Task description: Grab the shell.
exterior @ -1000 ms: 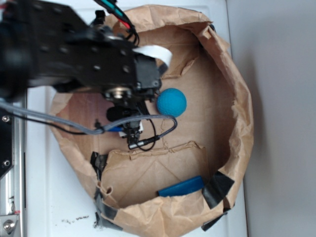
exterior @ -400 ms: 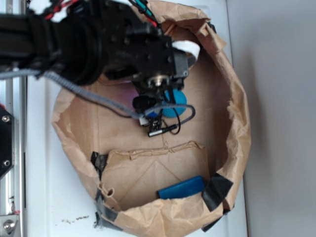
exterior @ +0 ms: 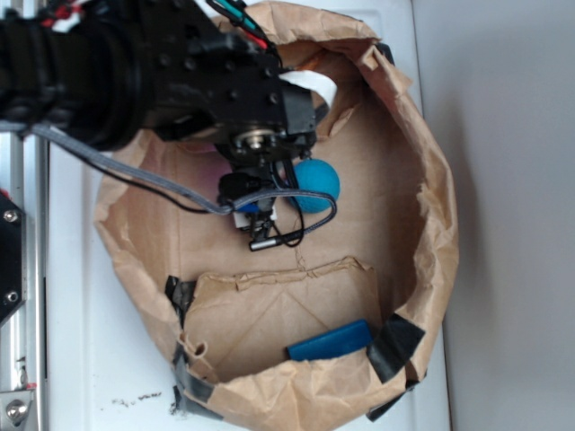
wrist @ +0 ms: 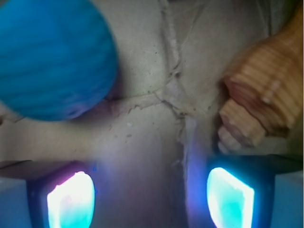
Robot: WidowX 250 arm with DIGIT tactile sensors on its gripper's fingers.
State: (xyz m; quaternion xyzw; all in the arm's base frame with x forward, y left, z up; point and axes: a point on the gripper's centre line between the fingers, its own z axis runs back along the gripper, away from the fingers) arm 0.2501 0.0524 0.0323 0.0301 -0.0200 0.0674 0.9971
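In the exterior view, the black arm point(exterior: 135, 67) is reaching in from the upper left over a crumpled brown paper bag point(exterior: 431, 206) that is lying opened out like a basin on the white tabletop point(exterior: 99, 359). The gripper point(exterior: 260, 215) is hanging low inside the bag, just left of the blue ball point(exterior: 316, 184), with a grey cable point(exterior: 135, 180) looping away from it to the left. A flat blue block point(exterior: 330, 340) is resting near the bag's lower rim, well apart from the ball, next to patches of black tape point(exterior: 395, 346). The shell is not visible in this view.

In the wrist view, the ball point(wrist: 52, 57) is filling the upper left corner, sitting on the creased paper floor point(wrist: 161, 118). The two fingers point(wrist: 70, 199) are glowing at the bottom, spread wide apart with only bare paper between them, gripping nothing. The orange-tan ribbed shell point(wrist: 261, 99) is lying at the right edge, just above the right-hand finger and outside the gap, well apart from the ball.
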